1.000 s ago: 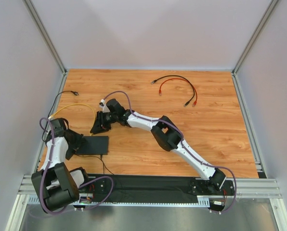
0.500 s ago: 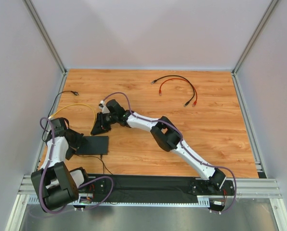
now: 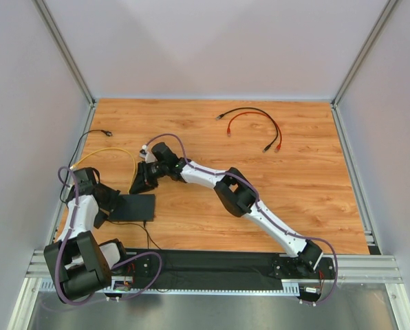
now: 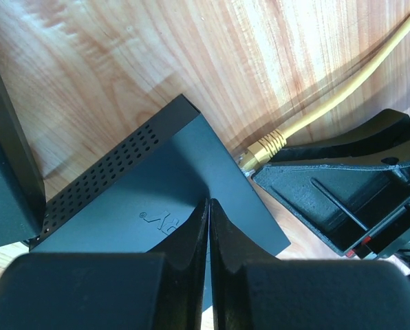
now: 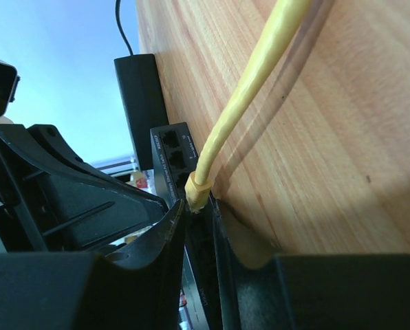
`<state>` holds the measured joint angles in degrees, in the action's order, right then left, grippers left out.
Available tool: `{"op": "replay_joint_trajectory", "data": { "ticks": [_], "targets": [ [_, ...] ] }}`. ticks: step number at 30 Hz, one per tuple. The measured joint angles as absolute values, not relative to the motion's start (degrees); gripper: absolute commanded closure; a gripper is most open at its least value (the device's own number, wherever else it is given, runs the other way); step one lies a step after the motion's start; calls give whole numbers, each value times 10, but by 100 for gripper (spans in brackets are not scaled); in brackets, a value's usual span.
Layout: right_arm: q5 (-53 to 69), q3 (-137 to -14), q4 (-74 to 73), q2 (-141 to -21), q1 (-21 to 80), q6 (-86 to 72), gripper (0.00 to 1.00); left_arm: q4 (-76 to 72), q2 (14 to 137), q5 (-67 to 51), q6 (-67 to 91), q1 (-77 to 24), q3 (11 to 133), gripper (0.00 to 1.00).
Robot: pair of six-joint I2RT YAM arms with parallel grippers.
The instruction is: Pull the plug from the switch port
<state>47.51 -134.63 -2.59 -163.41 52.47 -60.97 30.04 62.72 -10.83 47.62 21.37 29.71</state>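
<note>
My fingers [image 4: 122, 289] are black. The switch [image 4: 157, 206] is matte black, its side wall dotted with rows of small holes. The yellow cable [image 5: 250, 89] ends in a golden-yellow plug [image 4: 263, 146]. The table [image 3: 308, 179] is orange-brown wood grain, with a red cable [image 3: 228, 128] and a black cable [image 3: 221, 117] near its far edge.

Right gripper [image 5: 199, 210] is closing around the plug [image 5: 197, 190].

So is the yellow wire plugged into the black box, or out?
Plugged in: the yellow plug sits in the switch, in its front face, its cable trailing away.
</note>
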Motion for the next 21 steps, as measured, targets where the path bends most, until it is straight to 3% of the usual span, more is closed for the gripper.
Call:
{"op": "replay_joint_trajectory", "data": {
  "ticks": [8,13,21],
  "targets": [
    [491,-1367,-2,-1653,523,-647,78,298,627,-105,477,210,297,91],
    [493,-1373,-3,-1657,522,-659,84,298,626,-104,477,210,297,91],
    [488,-1378,-18,-1657,523,-647,79,298,625,-101,477,208,297,91]
  ]
}}
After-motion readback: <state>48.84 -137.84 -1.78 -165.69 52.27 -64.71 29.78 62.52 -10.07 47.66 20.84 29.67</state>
